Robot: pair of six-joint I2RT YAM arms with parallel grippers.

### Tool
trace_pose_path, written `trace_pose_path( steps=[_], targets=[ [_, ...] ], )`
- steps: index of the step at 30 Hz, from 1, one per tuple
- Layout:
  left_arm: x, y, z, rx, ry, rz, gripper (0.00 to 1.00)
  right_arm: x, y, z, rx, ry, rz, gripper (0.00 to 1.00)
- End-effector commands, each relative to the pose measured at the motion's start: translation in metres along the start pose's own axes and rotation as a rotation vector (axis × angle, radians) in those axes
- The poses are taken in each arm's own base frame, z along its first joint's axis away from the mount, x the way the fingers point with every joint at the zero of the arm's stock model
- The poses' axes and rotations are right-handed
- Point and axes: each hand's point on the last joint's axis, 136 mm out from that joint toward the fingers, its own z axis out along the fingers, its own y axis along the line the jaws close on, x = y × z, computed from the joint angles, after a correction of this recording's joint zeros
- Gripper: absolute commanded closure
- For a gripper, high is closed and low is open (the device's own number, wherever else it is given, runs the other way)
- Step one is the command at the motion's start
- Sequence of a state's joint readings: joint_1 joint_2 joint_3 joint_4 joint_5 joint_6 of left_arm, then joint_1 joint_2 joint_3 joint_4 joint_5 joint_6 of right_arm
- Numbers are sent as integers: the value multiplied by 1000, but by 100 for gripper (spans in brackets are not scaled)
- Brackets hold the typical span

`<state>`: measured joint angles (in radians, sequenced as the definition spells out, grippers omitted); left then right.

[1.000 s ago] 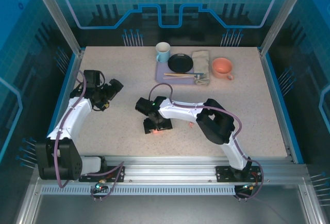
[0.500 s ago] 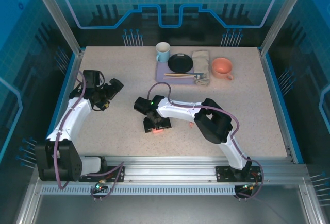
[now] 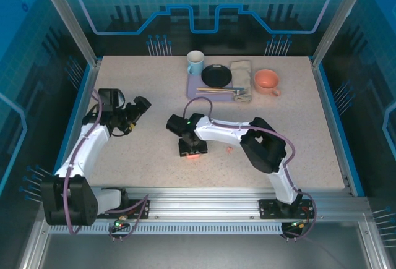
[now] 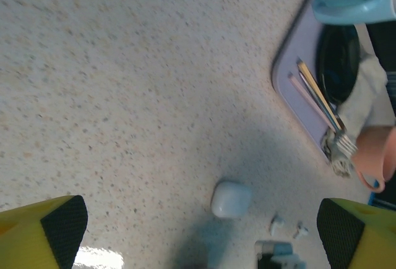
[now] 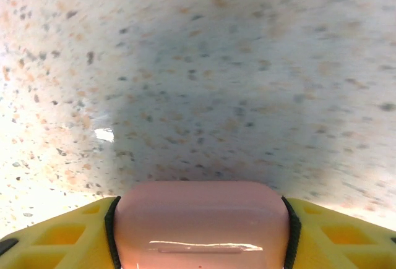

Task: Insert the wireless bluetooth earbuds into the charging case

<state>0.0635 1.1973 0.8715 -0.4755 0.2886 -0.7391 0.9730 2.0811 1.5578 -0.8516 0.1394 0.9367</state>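
In the right wrist view my right gripper (image 5: 201, 235) is shut on a salmon-pink charging case (image 5: 201, 222), with a black pad against each of its sides just above the speckled table. In the top view that gripper (image 3: 192, 148) is at the table's middle, with the pink case (image 3: 194, 156) glowing beneath it. A tiny pink earbud (image 3: 229, 150) lies just to its right. The left wrist view looks down on a closed white case (image 4: 231, 199) with two white earbuds (image 4: 276, 224) beside it. My left gripper (image 4: 201, 226) hangs open above the table, left of centre (image 3: 137, 109).
At the back of the table a lilac tray (image 3: 195, 86) carries a blue mug (image 3: 195, 62), a black dish (image 3: 216, 75), cutlery and a cloth. An orange cup (image 3: 267, 81) stands to its right. Blue rails edge the table on both sides.
My right gripper's jaws have closed onto the pink case, and it has shifted slightly to the right. The left arm has shifted a little; its jaws stay wide.
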Motion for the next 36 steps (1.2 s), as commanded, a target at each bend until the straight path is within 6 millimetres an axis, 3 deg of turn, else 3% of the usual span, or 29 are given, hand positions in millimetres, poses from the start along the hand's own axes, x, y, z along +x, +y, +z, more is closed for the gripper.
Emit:
trace_pose_path(
  steps=[1, 9, 13, 20, 27, 36],
  targets=[
    [25, -19, -9, 178, 67, 49, 1, -24, -6, -40, -92, -77, 124, 48],
    [103, -28, -9, 411, 71, 173, 1, -65, -23, -94, -267, -152, 378, 48],
    [126, -32, 3, 471, 45, 220, 1, -80, -24, -111, -388, -144, 495, 48],
    [139, -70, 20, 553, 2, 316, 14, -93, -18, -126, -516, -106, 612, 48],
    [142, -98, 32, 591, -28, 367, 29, -94, -13, -117, -553, -63, 685, 47],
    [144, -128, 38, 643, -30, 390, 35, -95, -9, -109, -591, -26, 729, 47]
  ],
)
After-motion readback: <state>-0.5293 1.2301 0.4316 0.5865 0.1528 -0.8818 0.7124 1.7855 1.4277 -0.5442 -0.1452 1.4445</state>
